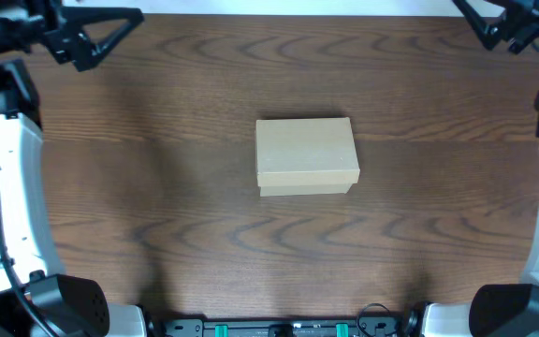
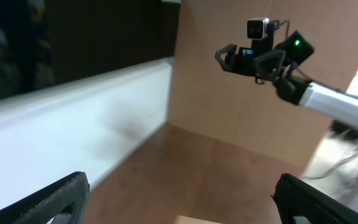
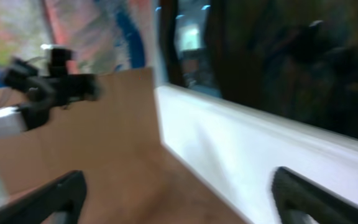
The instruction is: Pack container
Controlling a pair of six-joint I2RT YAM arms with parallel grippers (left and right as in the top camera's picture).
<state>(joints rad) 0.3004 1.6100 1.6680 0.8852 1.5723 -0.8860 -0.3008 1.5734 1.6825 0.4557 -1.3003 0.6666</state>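
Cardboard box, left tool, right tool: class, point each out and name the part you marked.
cardboard box [image 1: 305,150], overhead view, middle of its top face.
left tool [image 2: 180,196], left wrist view, gap midway between its open fingertips.
right tool [image 3: 182,196], right wrist view, gap midway between its open fingertips.

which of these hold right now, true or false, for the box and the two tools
1. The container sits near the middle of the table with its lid shut. True.
2. The left tool is clamped on the container. False: its jaws are wide open and it is off at a far corner of the table, well apart from the box.
3. The right tool is open and holds nothing. True.
4. The container is white plastic. False: it is plain tan cardboard.
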